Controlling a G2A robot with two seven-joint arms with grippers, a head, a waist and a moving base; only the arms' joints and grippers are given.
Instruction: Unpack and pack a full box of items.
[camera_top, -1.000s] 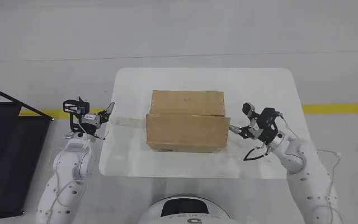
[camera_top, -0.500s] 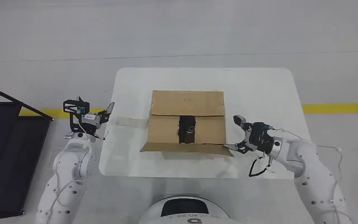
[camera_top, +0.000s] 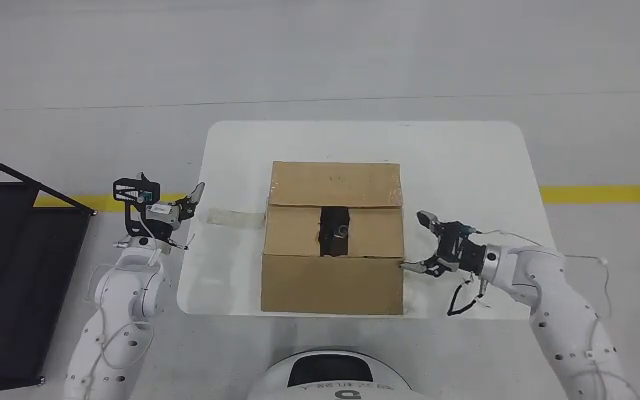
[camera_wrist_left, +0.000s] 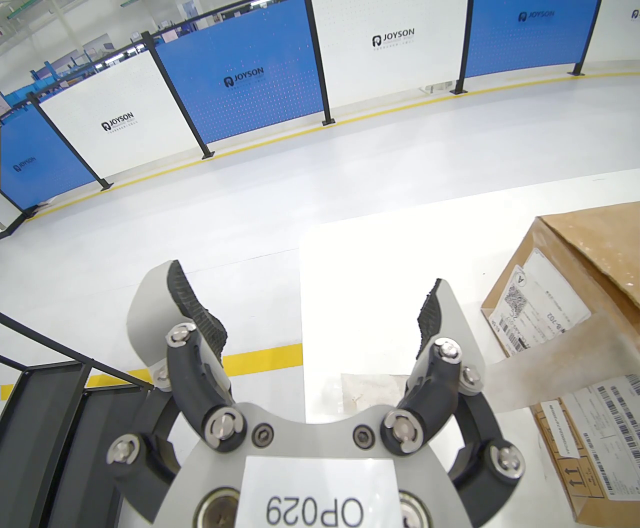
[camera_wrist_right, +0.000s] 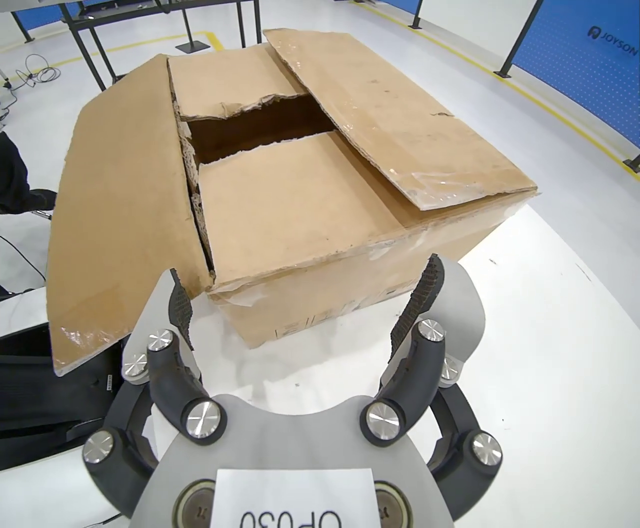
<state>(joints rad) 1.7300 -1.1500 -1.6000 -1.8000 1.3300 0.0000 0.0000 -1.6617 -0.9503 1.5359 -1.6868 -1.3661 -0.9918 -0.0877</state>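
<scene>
A brown cardboard box (camera_top: 335, 190) stands mid-table. Its near outer flap (camera_top: 333, 284) is folded out toward the table's front edge, while the far flap lies over the top. Between the two inner flaps a gap shows a dark item (camera_top: 333, 230). My right gripper (camera_top: 422, 244) is open by the box's right near corner. In the right wrist view the right gripper (camera_wrist_right: 305, 277) faces that corner of the box (camera_wrist_right: 300, 200), one finger beside the opened flap (camera_wrist_right: 120, 225). My left gripper (camera_top: 190, 205) (camera_wrist_left: 303, 280) hangs open at the table's left edge, apart from the box (camera_wrist_left: 575, 280).
A strip of clear tape (camera_top: 226, 215) (camera_wrist_left: 550, 360) runs from the box's left side toward the left gripper. The white table (camera_top: 470, 170) has free room right of and behind the box. A black rack (camera_top: 20, 270) stands on the floor to the left.
The near outer flap has swung open and out toward the table's front, uncovering the inner flaps and the dark item. My right gripper moved toward the front with it. The left arm kept still.
</scene>
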